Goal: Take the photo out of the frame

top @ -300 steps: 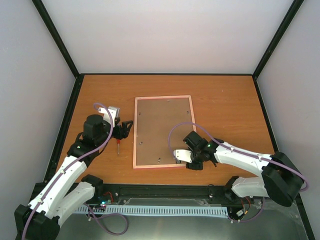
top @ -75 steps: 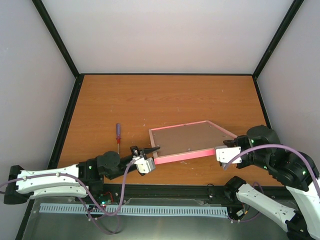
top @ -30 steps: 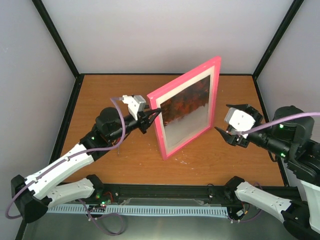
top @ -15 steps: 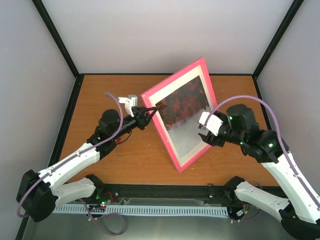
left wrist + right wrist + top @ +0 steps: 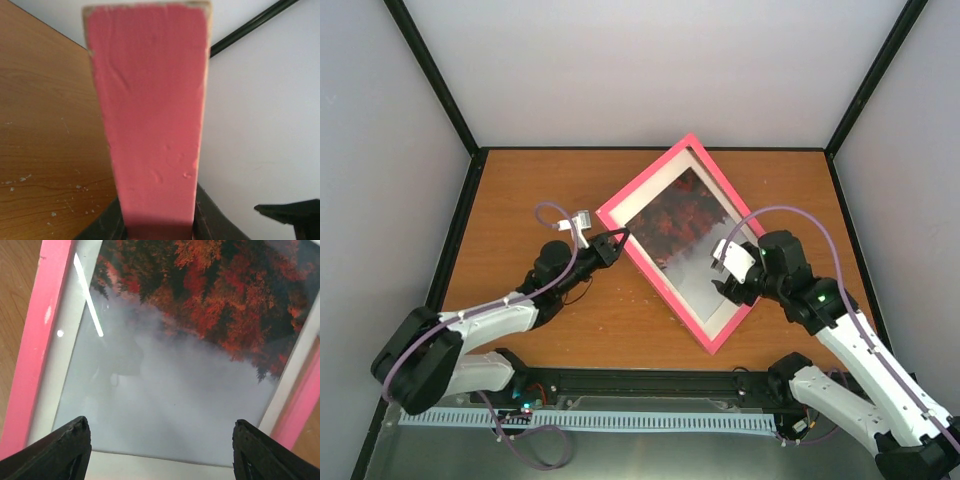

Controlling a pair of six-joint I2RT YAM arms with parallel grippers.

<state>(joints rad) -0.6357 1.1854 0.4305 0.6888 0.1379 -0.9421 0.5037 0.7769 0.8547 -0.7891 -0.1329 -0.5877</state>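
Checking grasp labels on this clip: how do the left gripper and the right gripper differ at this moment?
The left gripper is clamped on the pink edge of the frame; the right gripper holds nothing. The left gripper's jaws stand narrow, the right gripper's are spread wide. The left gripper sits at the frame's side edge, while the right gripper is over the pale end of the photo. Both are at the same frame.

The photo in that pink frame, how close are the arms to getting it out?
Done: the frame is tilted up from the table, picture side facing up. In hand: the left gripper is clamped on its pink edge, while the right gripper hangs open over the front. Left: the photo sits inside the frame, so it is yet to be freed and pulled out.
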